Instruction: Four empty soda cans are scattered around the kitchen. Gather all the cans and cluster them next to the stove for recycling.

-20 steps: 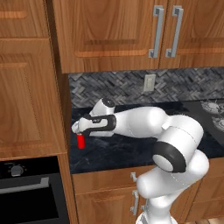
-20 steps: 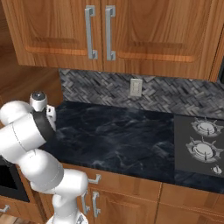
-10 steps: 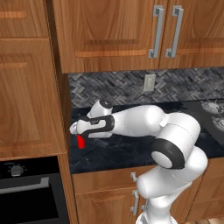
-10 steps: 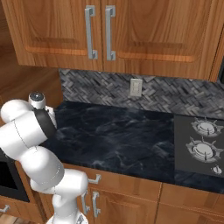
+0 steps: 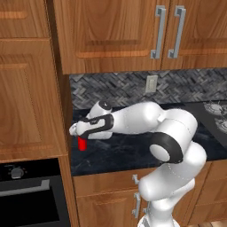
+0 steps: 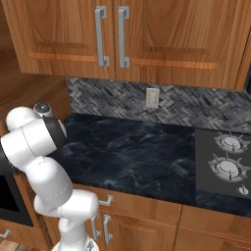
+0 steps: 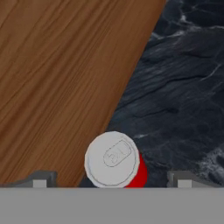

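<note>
One red soda can [image 5: 82,143] with a silvery top stands upright at the far left end of the dark counter, close to the tall wooden cabinet side. My gripper [image 5: 80,135] hovers just above it, open. In the hand view the can [image 7: 114,159] sits between the two fingertips [image 7: 40,180], roughly centred, and neither touches it. The stove [image 6: 224,164] lies at the far right end of the counter, and its burners [image 5: 216,107] show at the right edge of the left base view.
The wooden cabinet wall [image 7: 57,78] rises right beside the can. A black wall oven [image 5: 26,195] sits below left. Upper cabinets [image 6: 112,34] hang over the counter [image 6: 132,152]. An outlet [image 6: 151,98] is on the tiled backsplash.
My hand has shifted a little to the left and down, ending over the can. The can itself has stayed put, and the jaws have stayed open.
</note>
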